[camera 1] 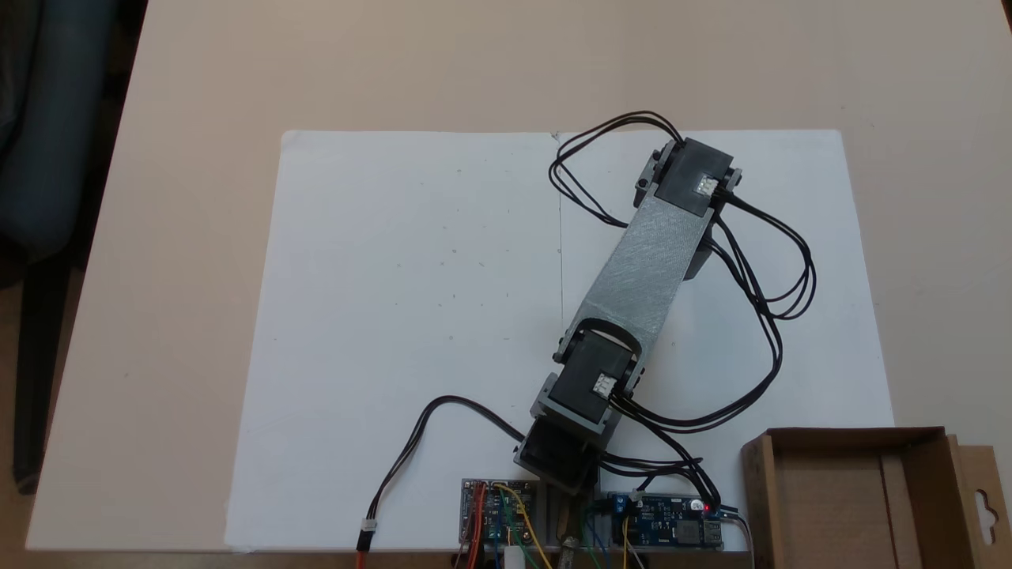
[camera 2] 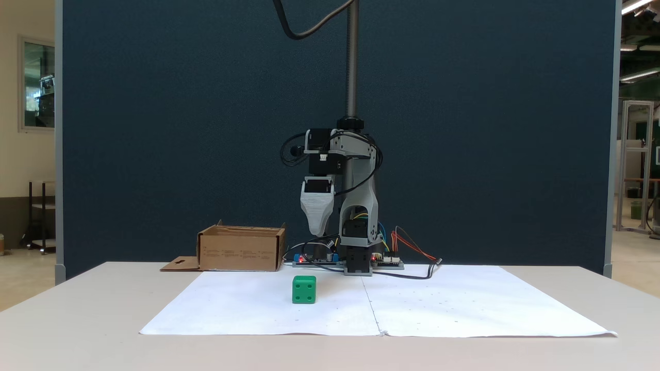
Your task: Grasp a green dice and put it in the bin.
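Note:
The green dice [camera 2: 304,289] rests on the white paper sheet [camera 2: 258,309], its front face showing pips. My gripper [camera 2: 318,233] hangs pointing down at a tilt, well above the dice, slightly to its right and not touching it. One grey wedge-shaped finger [camera 2: 317,208] faces the camera and covers the other, so no gap between the jaws can be read. The bin [camera 2: 240,250] is a brown cardboard box standing behind and to the left of the dice; its rim [camera 1: 854,435] also appears from above at the lower right, with the slotted flap [camera 1: 984,506] beside it.
The arm [camera 1: 644,261] reaches over the paper [camera 1: 411,316] with black cables [camera 1: 759,316] looping beside it. Circuit boards [camera 1: 672,521] and coloured wires sit at the arm's base. A dark blue partition [camera 2: 154,129] stands behind the table.

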Robot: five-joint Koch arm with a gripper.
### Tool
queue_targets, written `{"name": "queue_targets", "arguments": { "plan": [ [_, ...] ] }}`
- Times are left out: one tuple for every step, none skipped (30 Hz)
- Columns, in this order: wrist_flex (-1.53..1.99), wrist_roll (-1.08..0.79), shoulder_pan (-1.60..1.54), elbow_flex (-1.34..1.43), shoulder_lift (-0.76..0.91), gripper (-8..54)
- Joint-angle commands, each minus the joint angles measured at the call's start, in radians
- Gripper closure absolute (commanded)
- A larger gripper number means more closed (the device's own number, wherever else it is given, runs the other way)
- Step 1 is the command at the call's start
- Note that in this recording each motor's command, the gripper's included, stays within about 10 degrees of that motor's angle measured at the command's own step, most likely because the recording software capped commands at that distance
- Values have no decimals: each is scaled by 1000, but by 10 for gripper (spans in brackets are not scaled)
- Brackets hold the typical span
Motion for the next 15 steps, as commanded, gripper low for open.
{"name": "queue_targets", "arguments": {
  "plan": [
    [17, -91, 12, -77, 2, 5],
    [17, -91, 15, -87, -11, 7],
    [17, -89, 18, -97, -20, 7],
    [17, -89, 20, -106, -29, 8],
    [17, -87, 23, -115, -37, 8],
    [17, -87, 28, -123, -48, 8],
    [17, -87, 31, -130, -57, 8],
    [17, -87, 32, -137, -66, 8],
    [15, -87, 34, -144, -75, 8],
    [15, -86, 35, -146, -86, 8],
    [15, -84, 35, -149, -97, 6],
    [15, -84, 35, -155, -106, 5],
    [15, -83, 35, -163, -120, 5],
    [15, -83, 35, -169, -127, 5],
    [15, -83, 35, -173, -140, 5]
  ]
}}
